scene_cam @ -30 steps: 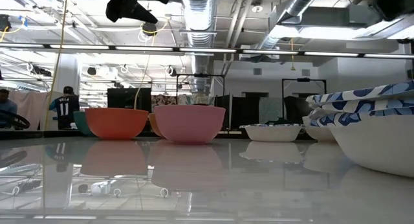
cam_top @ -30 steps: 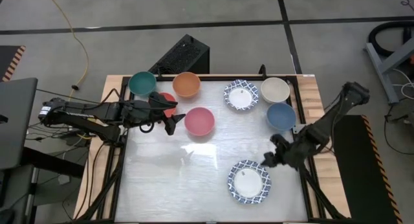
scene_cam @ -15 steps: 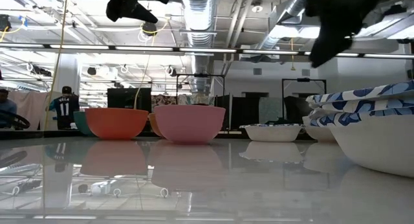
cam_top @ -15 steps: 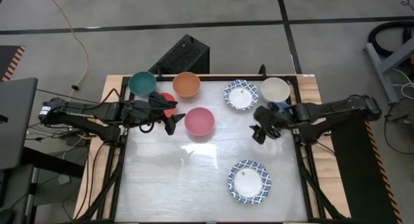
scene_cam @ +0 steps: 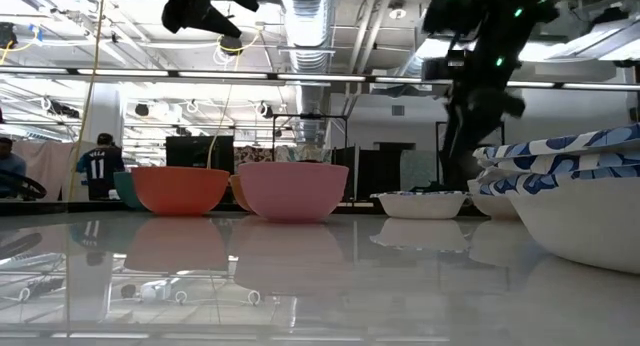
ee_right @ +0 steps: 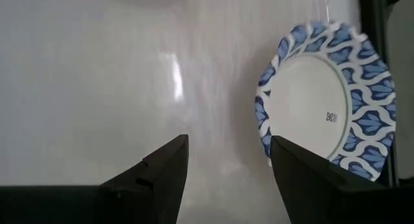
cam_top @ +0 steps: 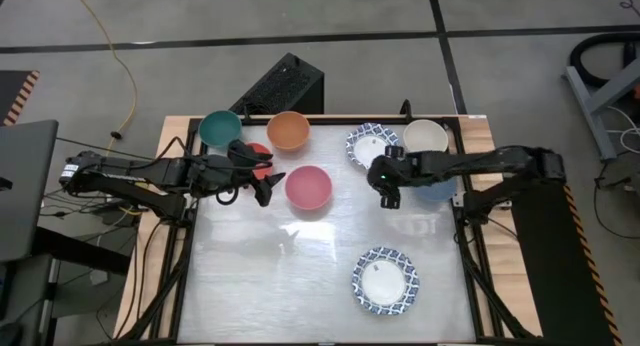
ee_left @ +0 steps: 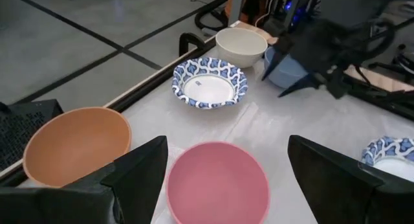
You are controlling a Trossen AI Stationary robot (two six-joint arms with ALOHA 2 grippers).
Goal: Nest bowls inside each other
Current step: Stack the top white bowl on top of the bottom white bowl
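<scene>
High view: eight bowls sit rim-up and empty on the table [cam_top: 250,276], none nested. Teal bowl [cam_top: 220,128], orange bowl [cam_top: 288,130], patterned bowl [cam_top: 368,149] and cream bowl [cam_top: 426,137] line the far edge; the pink bowl [cam_top: 308,187] sits nearer, another patterned bowl [cam_top: 385,280] apart in front. Left gripper [cam_top: 262,176], fingers spread, hovers beside the pink bowl, partly covering a red bowl [cam_top: 260,151]. Right gripper [cam_top: 384,183], spread and holding nothing, hangs beside the far patterned bowl.

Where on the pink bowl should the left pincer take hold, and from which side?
Probably the rim of the pink bowl on the side facing the open left pincer, coming from above, one finger inside and one outside. It sits upright, mouth up, apart from the orange bowl, too wide to span.
</scene>
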